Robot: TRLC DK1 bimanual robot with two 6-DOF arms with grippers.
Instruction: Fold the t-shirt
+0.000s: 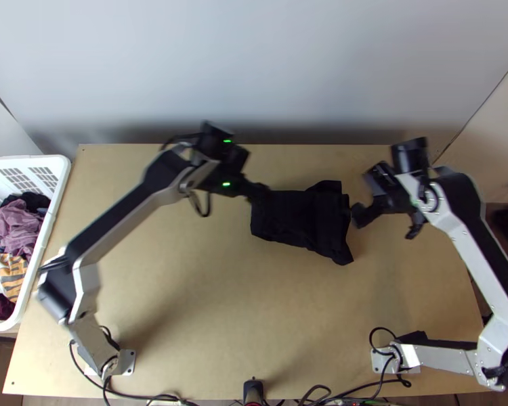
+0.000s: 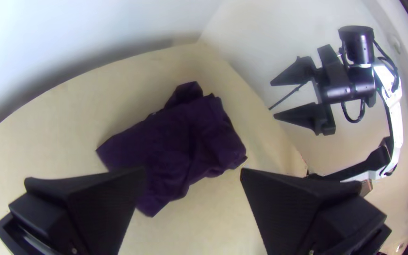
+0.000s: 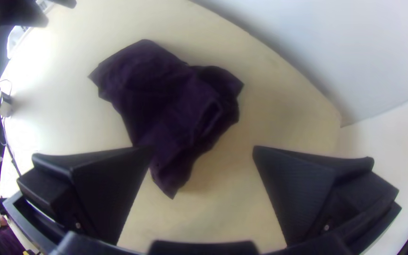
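Well, a white basket [image 1: 53,216] at the frame's left held rumpled clothes [image 1: 15,227]; left pincer [image 1: 255,176] and right pincer [image 1: 385,224] gaped wide near the t-shirt [image 1: 298,218].

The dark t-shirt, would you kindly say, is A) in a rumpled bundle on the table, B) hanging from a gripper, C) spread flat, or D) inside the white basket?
A, as the t-shirt lies compact and creased, its layers bunched together, on the light wooden table.
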